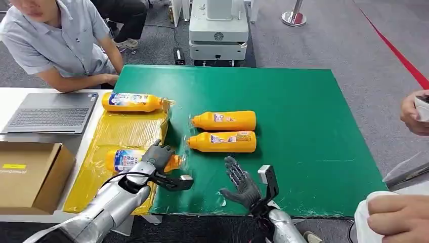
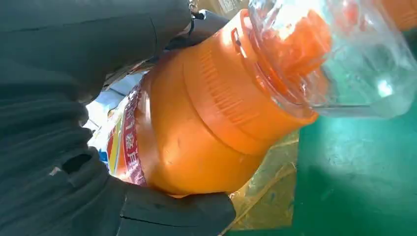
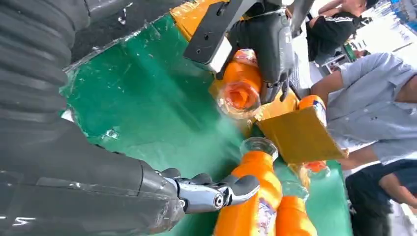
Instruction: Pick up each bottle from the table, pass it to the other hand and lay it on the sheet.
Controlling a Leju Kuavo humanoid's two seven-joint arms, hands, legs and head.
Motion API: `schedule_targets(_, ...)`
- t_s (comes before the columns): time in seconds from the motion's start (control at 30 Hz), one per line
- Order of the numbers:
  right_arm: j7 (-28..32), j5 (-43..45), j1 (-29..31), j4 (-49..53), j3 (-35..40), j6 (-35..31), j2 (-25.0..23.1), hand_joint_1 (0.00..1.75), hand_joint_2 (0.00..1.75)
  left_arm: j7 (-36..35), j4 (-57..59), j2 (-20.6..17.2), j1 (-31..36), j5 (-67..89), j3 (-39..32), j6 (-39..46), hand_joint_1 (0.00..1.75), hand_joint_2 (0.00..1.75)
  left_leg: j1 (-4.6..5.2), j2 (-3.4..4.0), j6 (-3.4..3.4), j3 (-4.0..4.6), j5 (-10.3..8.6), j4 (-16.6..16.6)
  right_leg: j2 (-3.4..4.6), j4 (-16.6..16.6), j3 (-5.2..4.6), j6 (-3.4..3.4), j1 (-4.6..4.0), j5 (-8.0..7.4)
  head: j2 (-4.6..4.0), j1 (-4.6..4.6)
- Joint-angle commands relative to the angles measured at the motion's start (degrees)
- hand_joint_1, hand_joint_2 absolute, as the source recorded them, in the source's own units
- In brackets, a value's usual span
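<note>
On the table [image 1: 20,98], head view: a green mat [image 1: 303,131] with a yellow sheet [image 1: 121,131] along its left side.
- Bottle on the sheet's far end [image 1: 132,102]: orange, blue-and-white label, lying on its side.
- Held bottle [image 1: 126,160]: same kind, lying on the sheet's near part with its cap end reaching over the sheet's edge toward the green mat. The left hand [image 1: 158,156] rests over it, fingers wrapped around the neck end.
- Two bottles on the mat [image 1: 225,121], [image 1: 222,142]: side by side on the green, caps pointing toward the sheet, not yet moved.
- Right hand [image 1: 242,183]: palm up, fingers spread, holding nothing, just near of the closer mat bottle.
- Also present: a laptop [image 1: 50,112], a cardboard box [image 1: 30,174], a seated person [image 1: 55,43], another person's hands at the right edge.

Left wrist view: the held bottle's orange shoulder with its ribbed collar and clear overcap [image 2: 334,59]; dark fingers [image 2: 177,214] close around the body below the collar.

Right wrist view: the right hand's fingers [image 3: 216,191] are apart and empty, beside the mat bottles.

Handling, as judged: rigid plastic, smooth and probably slippery, rolls easily when laid down, apparently full and so moderately heavy. The clear overcap looks thin; best gripped around the body at the label or just below the ribbed collar.
</note>
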State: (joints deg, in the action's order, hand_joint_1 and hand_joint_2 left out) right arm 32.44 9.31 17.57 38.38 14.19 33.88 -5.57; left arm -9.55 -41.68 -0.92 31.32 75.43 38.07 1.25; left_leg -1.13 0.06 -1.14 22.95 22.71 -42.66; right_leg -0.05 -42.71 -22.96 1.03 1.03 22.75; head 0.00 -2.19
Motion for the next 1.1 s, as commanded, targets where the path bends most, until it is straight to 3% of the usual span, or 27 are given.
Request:
schedule_targets(0.03, -0.6, -2.6, 1.7, 5.3, 1.7, -1.7, -0.2, 0.0, 1.75, -1.7, 4.6, 1.0, 4.2, -0.6, -1.2, 0.9, 1.36, 1.75, 0.0, 0.0, 0.0, 0.0, 0.0, 0.0, 0.0, 0.0, 0.0, 0.0, 0.0, 0.0, 0.0, 0.07)
schedule_targets(0.17, -0.6, -2.6, 1.7, 5.2, 1.7, -1.7, -0.3, 0.0, 1.75, -1.7, 4.7, 1.0, 4.4, -0.6, -1.2, 0.8, 1.36, 1.75, 0.0, 0.0, 0.0, 0.0, 0.0, 0.0, 0.0, 0.0, 0.0, 0.0, 0.0, 0.0, 0.0, 0.02)
schedule_targets(0.2, -0.6, -2.6, 1.7, 5.2, 1.7, -1.7, -0.3, 0.0, 1.75, -1.7, 4.7, 1.0, 4.4, -0.6, -1.2, 0.8, 1.27, 1.75, 0.0, 0.0, 0.0, 0.0, 0.0, 0.0, 0.0, 0.0, 0.0, 0.0, 0.0, 0.0, 0.0, -0.02)
schedule_targets(0.23, -0.7, -2.6, 1.6, 5.2, 1.7, -1.7, -0.2, 0.0, 1.75, -1.7, 4.7, 1.1, 4.4, -0.6, -1.2, 0.8, 0.66, 1.75, 0.0, 0.0, 0.0, 0.0, 0.0, 0.0, 0.0, 0.0, 0.0, 0.0, 0.0, 0.0, 0.0, -0.04)
schedule_targets(0.27, -0.7, -2.6, 1.6, 5.2, 1.7, -1.7, -0.2, 0.0, 1.75, -1.7, 4.7, 1.1, 4.4, -0.6, -1.2, 0.8, 0.38, 1.75, 0.0, 0.0, 0.0, 0.0, 0.0, 0.0, 0.0, 0.0, 0.0, 0.0, 0.0, 0.0, 0.0, -0.02)
schedule_targets(0.33, -0.8, -2.4, 1.9, 4.1, 1.3, -2.4, -0.1, 0.0, 1.75, -1.0, 5.9, 1.2, 4.9, -1.0, -1.3, 0.2, 0.05, 1.75, 0.0, 0.0, 0.0, 0.0, 0.0, 0.0, 0.0, 0.0, 0.0, 0.0, 0.0, 0.0, 0.0, 0.04)
schedule_targets(0.37, -0.8, -2.3, 2.0, 4.0, 1.2, -2.3, 0.0, 0.0, 1.75, -0.7, 6.0, 1.1, 4.9, -0.9, -1.2, 0.4, 0.0, 1.75, 0.0, 0.0, 0.0, 0.0, 0.0, 0.0, 0.0, 0.0, 0.0, 0.0, 0.0, 0.0, 0.0, 0.07)
schedule_targets(0.77, -0.3, -2.7, 2.1, 3.4, 0.4, -3.1, 0.6, 0.0, 1.75, 0.1, 1.1, 0.5, 4.3, -0.2, -0.9, 5.0, 0.0, 1.75, 0.0, 0.0, 0.0, 0.0, 0.0, 0.0, 0.0, 0.0, 0.0, 0.0, 0.0, 0.0, 0.0, 0.02)
schedule_targets(1.1, 0.0, -3.0, -0.5, 5.8, -0.6, -4.2, 1.7, 0.0, 1.75, 0.6, -15.7, -3.1, -3.0, 0.7, -1.2, 11.2, 0.0, 1.75, 0.0, 0.0, 0.0, 0.0, 0.0, 0.0, 0.0, 0.0, 0.0, 0.0, 0.0, 0.0, 0.0, 0.09)
